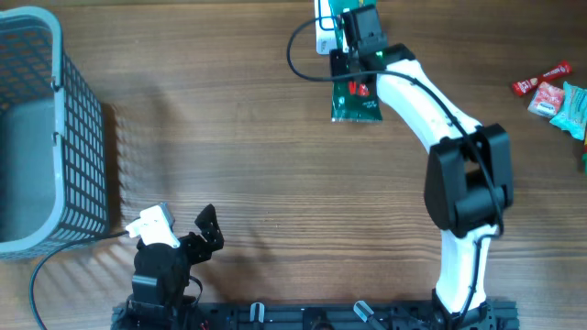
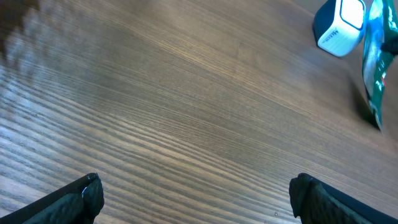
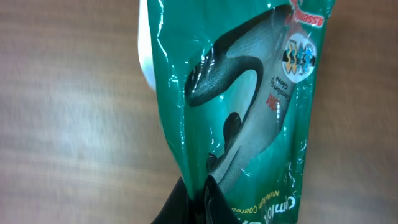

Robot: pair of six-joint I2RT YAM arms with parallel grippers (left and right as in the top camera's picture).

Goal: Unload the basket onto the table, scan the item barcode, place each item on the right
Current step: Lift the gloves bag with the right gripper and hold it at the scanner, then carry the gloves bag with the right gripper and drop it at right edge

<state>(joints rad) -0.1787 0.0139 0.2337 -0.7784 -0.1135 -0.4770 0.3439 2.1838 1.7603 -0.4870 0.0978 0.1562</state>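
R hand (image 3: 198,198) is clamped shut on the middle of one long edge of the green packet (image 3: 249,124), black fingertips pinching the foil. The packet runs up and away from the wrist cam. Overhead, the R arm (image 1: 431,110) reaches from the near edge across to the far side of the surface (image 1: 229,137), bent at the elbow, wrist over the packet. The packet sits just beside the white scanner (image 1: 323,27), poss. overlapping it; can't tell if they touch. In the L wrist view the packet shows edge-on next to the scanner and prob. hangs off the surface, but that view is poor.

L hand (image 1: 209,231) is raised at the near edge, fingers wide apart, nothing between them, well apart from the packet.

Packet: glossy, crinkled green foil w/ a grey-black glove pic and red lettering. Barcode not visible.

Grey basket (image 1: 55,137) at the L edge; snack packs (image 1: 550,92) at the R edge.
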